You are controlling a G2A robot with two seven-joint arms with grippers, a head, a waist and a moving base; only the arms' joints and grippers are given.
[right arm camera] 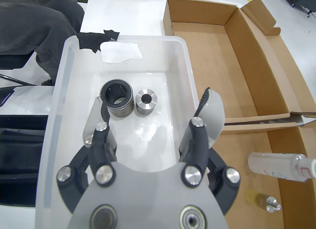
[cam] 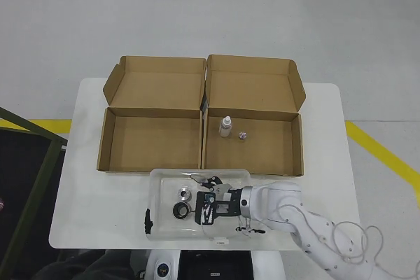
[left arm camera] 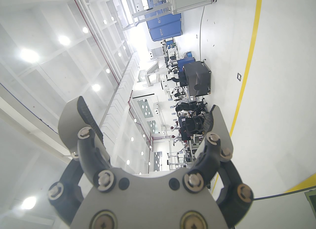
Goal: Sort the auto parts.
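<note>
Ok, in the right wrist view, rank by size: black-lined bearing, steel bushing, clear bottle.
1. clear bottle, though its distance from the camera differs, so unsure
2. black-lined bearing
3. steel bushing, beside the bearing and plainly smaller

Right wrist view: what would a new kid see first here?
The open right gripper hangs over a clear tub holding a big metal ring and a smaller ring side by side. Beyond the tub sit two open cardboard boxes, one with a small bottle inside.
</note>
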